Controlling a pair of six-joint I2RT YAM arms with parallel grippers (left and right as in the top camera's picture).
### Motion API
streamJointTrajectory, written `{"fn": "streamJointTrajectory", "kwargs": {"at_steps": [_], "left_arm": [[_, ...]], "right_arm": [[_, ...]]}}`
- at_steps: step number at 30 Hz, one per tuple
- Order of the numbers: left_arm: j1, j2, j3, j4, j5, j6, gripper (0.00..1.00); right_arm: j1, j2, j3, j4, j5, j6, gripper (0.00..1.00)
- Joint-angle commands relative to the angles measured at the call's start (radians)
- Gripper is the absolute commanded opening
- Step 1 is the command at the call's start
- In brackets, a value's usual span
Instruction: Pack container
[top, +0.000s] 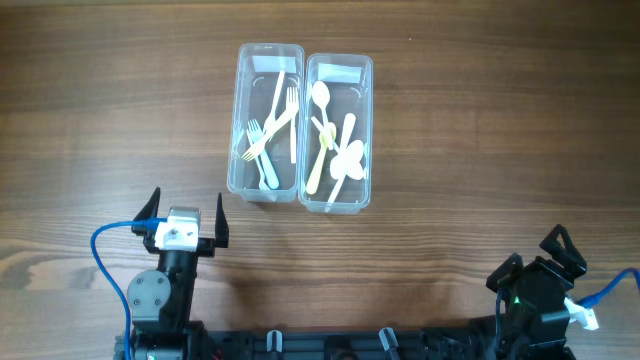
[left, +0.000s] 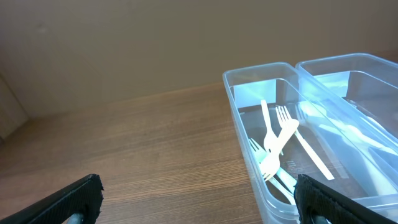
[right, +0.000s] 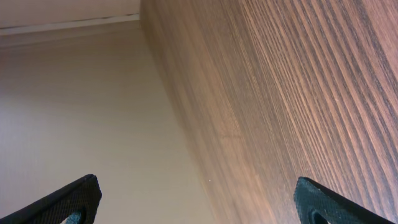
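Two clear plastic containers stand side by side at the middle back of the table. The left container (top: 243, 130) holds several pale forks (top: 272, 125); it also shows in the left wrist view (left: 245, 134) with the forks (left: 277, 146) inside. The right container (top: 367, 120) holds several pale spoons (top: 335, 145); its rim shows in the left wrist view (left: 348, 68). My left gripper (top: 185, 215) is open and empty, near the table's front left, short of the left container. My right gripper (top: 535, 265) is open and empty at the front right corner, far from both containers.
The wooden table (top: 480, 150) carries nothing else that I can see. The right wrist view shows only the bare tabletop (right: 180, 118) and a pale wall beyond. A blue cable (top: 105, 260) loops beside the left arm.
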Motion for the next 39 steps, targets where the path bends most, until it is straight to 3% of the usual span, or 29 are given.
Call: {"fn": "streamJointTrajectory", "kwargs": {"at_steps": [1, 7, 9, 11, 16, 17, 18, 19, 21, 25, 29, 30, 33, 36, 39], "left_arm": [[0.006, -0.01, -0.011, 0.005, 0.005, 0.023, 1.0], [0.006, -0.01, -0.011, 0.005, 0.005, 0.023, 1.0], [0.006, -0.01, -0.011, 0.005, 0.005, 0.023, 1.0], [0.006, -0.01, -0.011, 0.005, 0.005, 0.023, 1.0], [0.006, -0.01, -0.011, 0.005, 0.005, 0.023, 1.0], [0.006, -0.01, -0.011, 0.005, 0.005, 0.023, 1.0], [0.006, -0.01, -0.011, 0.005, 0.005, 0.023, 1.0], [0.006, -0.01, -0.011, 0.005, 0.005, 0.023, 1.0], [0.006, -0.01, -0.011, 0.005, 0.005, 0.023, 1.0], [0.006, -0.01, -0.011, 0.005, 0.005, 0.023, 1.0], [0.006, -0.01, -0.011, 0.005, 0.005, 0.023, 1.0], [0.006, -0.01, -0.011, 0.005, 0.005, 0.023, 1.0], [0.006, -0.01, -0.011, 0.005, 0.005, 0.023, 1.0], [0.006, -0.01, -0.011, 0.005, 0.005, 0.023, 1.0], [0.006, -0.01, -0.011, 0.005, 0.005, 0.023, 1.0]], "right_arm": [[0.0, -0.006, 0.004, -0.001, 0.016, 0.006, 1.0], [0.0, -0.006, 0.004, -0.043, -0.002, 0.007, 1.0], [0.0, -0.006, 0.004, 0.086, 0.003, -0.004, 1.0], [0.0, -0.006, 0.003, 0.211, 0.006, -0.107, 1.0], [0.0, -0.006, 0.003, 0.595, 0.036, -0.599, 1.0], [0.0, -0.006, 0.003, 0.675, 0.025, -0.761, 1.0], [0.0, -0.006, 0.003, 0.781, -0.043, -1.027, 1.0], [0.0, -0.006, 0.003, 0.889, -0.222, -1.414, 1.0], [0.0, -0.006, 0.003, 0.849, -0.371, -1.688, 1.0], [0.0, -0.006, -0.015, 0.573, -0.385, -1.827, 1.0], [0.0, -0.006, -0.094, 0.633, -0.402, -1.83, 1.0], [0.0, -0.006, -0.136, 0.642, -0.531, -2.008, 1.0], [0.0, -0.006, -0.187, 0.65, -0.719, -2.288, 1.0], [0.0, -0.006, -0.269, 0.692, -0.865, -2.498, 1.0], [-0.039, -0.006, -0.305, 0.733, -0.916, -2.547, 1.0]]}}
